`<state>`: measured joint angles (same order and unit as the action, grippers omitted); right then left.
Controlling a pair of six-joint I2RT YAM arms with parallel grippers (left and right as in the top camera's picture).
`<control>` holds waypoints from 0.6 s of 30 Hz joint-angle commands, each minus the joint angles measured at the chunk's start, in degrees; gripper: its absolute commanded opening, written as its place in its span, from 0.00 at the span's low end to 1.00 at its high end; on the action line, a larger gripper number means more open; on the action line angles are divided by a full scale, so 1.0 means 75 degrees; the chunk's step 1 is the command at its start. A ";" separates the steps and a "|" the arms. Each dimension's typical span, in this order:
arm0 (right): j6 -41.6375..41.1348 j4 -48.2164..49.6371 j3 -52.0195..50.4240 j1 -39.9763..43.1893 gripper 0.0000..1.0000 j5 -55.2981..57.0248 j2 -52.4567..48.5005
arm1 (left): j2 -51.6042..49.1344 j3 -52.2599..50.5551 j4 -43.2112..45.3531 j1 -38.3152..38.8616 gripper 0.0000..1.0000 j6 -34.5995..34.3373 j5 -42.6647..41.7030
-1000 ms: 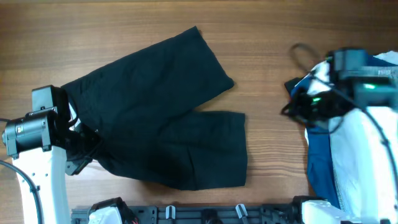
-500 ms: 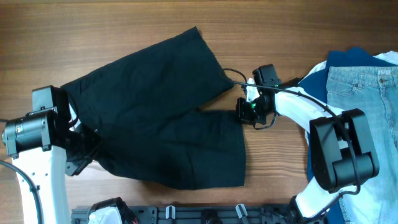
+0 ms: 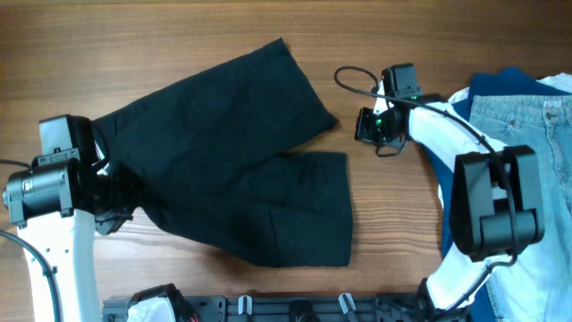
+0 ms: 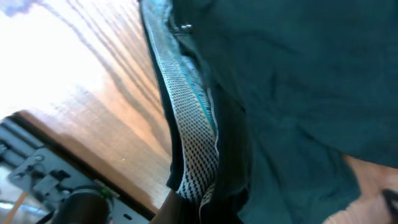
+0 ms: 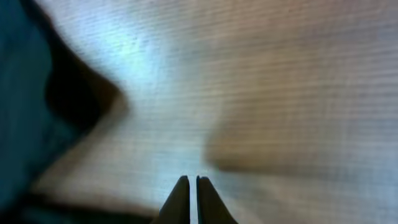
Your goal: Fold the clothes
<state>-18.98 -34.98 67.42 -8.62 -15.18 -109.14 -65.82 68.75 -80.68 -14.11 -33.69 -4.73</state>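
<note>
Lying spread on the counter (image 3: pixel 179 36), the black shorts (image 3: pixel 232 152) look light and floppy — left gripper (image 3: pixel 114 190) seems clamped on the waistband (image 4: pixel 189 124), right gripper (image 3: pixel 368 125) closed, empty, near the leg hem (image 3: pixel 327 113). I'd grab corners.

We see a brown wooden table (image 3: pixel 402 224) with long, fine grain running left to right in the overhead view; it fills that frame, so no wall, floor or window shows. Along its near edge runs a black metal rail (image 3: pixel 295 309) with small pale clips and fittings on it. The light overhead is even and casts only faint shadows. In the left wrist view the same wood (image 4: pixel 74 81) glares almost white at the upper left, and a dark fixture (image 4: pixel 31 174) sits beyond the table's edge. In the right wrist view the tabletop (image 5: pixel 280 93) is blurred, pale and bluish, with a soft shadow across it.
</note>
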 commanded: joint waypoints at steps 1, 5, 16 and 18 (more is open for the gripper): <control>0.0863 -0.0749 0.0239 -0.0032 0.06 -0.0367 0.0947 | 0.0006 0.0128 0.0793 -0.0050 0.04 0.0058 -0.1478; 0.1274 -0.2250 0.0219 -0.0143 0.08 -0.1323 0.1699 | 0.0003 0.0128 0.1495 -0.0050 0.04 -0.0026 -0.1830; 0.0854 -0.3223 -0.1093 -0.1565 0.31 -0.1352 0.1667 | -0.0731 0.0119 0.4319 0.0854 0.04 -0.0052 -0.1445; 0.0848 -0.3203 -0.1212 -0.1594 0.34 -0.1355 0.1667 | -0.1195 0.0119 0.4637 0.1145 0.04 -0.0050 -0.1329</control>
<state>-11.68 -59.27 59.96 -20.08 -24.43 -96.42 -70.08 68.75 -48.80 -8.64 -33.76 -16.69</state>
